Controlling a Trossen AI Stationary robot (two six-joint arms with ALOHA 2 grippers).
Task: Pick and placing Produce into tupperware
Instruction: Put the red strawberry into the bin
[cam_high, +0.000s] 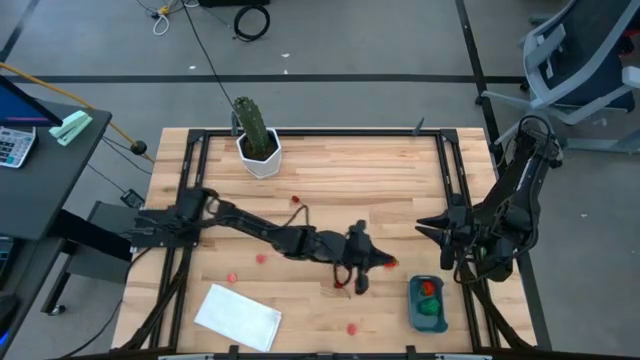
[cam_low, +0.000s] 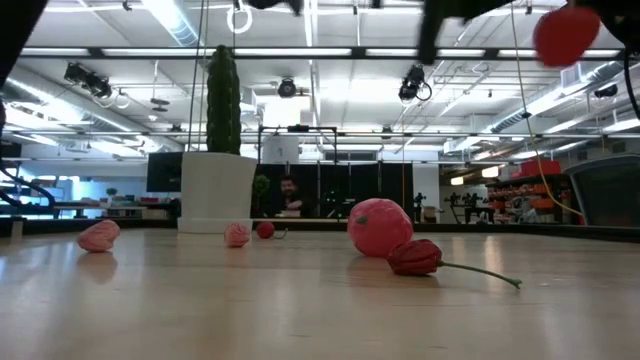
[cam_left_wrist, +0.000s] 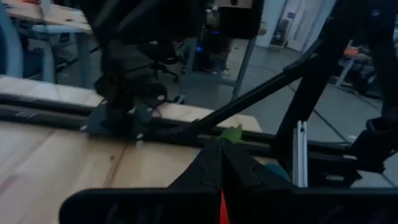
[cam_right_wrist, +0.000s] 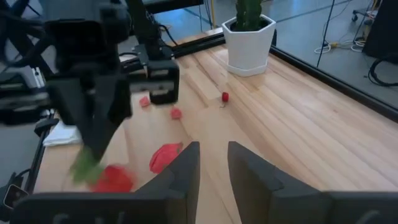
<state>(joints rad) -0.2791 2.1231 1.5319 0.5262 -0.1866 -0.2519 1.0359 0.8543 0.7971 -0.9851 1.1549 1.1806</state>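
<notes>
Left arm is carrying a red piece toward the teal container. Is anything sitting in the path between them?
Nothing visible blocks it. The left gripper, jaws shut on a red toy fruit, is just short of the teal container, with only bare table between them. The right gripper waits beside the container, off that line. The container already holds red and green pieces.

Even overhead lighting; ceiling strip lights glare in low view; wrist foregrounds blurred.
</notes>
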